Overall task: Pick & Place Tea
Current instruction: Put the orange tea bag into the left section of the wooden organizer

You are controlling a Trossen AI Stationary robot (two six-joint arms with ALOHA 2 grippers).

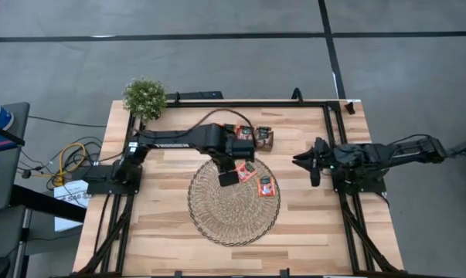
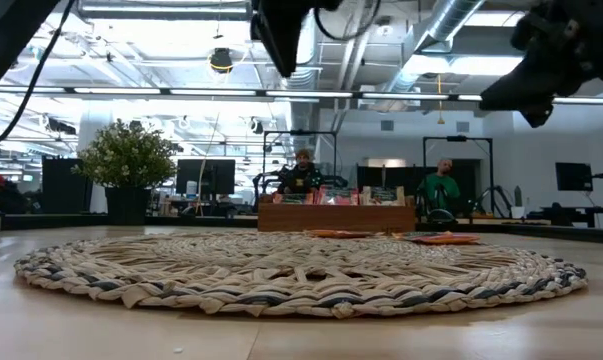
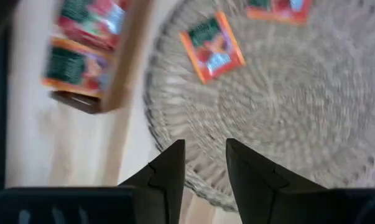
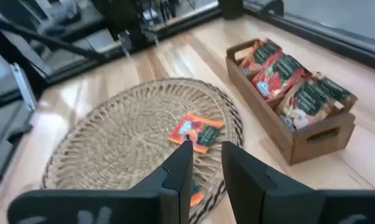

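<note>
Two red-orange tea sachets [image 1: 246, 171] [image 1: 266, 186] lie flat on the far right part of the round woven mat [image 1: 233, 202]. More sachets [image 4: 280, 78] stand in the small wooden tray [image 1: 254, 137] just beyond the mat's far edge. My left gripper [image 3: 206, 165] hangs high above the mat's far part [image 1: 229, 177], pointing down. It is open, with nothing between its fingers. The nearer sachet [image 3: 212, 46] lies on the mat ahead of it. My right gripper [image 4: 206, 165] hovers open and empty over the table's right side [image 1: 314, 164], facing the mat.
A potted plant [image 1: 144, 97] stands at the far left corner. A black frame [image 1: 337, 147] runs along the table's edges. Bare wood lies left of and in front of the mat. People sit at desks in the room behind [image 2: 303, 172].
</note>
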